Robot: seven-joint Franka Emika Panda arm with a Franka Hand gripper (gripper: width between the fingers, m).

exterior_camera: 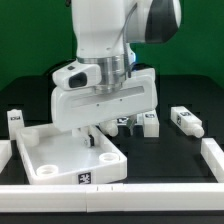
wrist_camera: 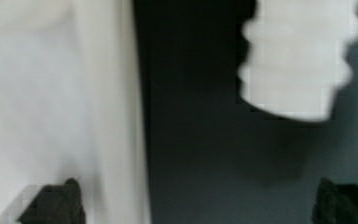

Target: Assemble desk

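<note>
— Tabletop [exterior_camera: 50,158], whereabouts?

— Lying flat on the dark table [exterior_camera: 175,155], rim up, toward the exterior view's lower left. Black-and-white tag [exterior_camera: 85,178] on the near wall. Round socket [exterior_camera: 108,158] showing in the corner toward the exterior view's right.

— Legs?

— Loose, all apart from the tabletop. One leg [exterior_camera: 14,118] at the exterior view's far left, beyond the back corner. Long leg [exterior_camera: 187,122] on its side, well off to the exterior view's right. Blocky leg [exterior_camera: 147,123] between that one and the arm [exterior_camera: 100,30], just beside the white hand housing [exterior_camera: 100,100].

— And the gripper [wrist_camera: 202,205]?

— Spread wide, clamped on nothing. Dark fingertips [wrist_camera: 55,203] far apart in the wrist view. Between them, a strip of dark table and the straight edge of a blurred white surface [wrist_camera: 51,90]; cannot tell which part. Beyond, a knobbly white piece [wrist_camera: 286,60], too blurred to name.

— Position in the exterior view?

— Low over the tabletop's far corner, fingers mostly hidden under the housing.

— Anything else on the table?

— White border rails [exterior_camera: 150,192] along the near side and at the exterior view's right.
</note>
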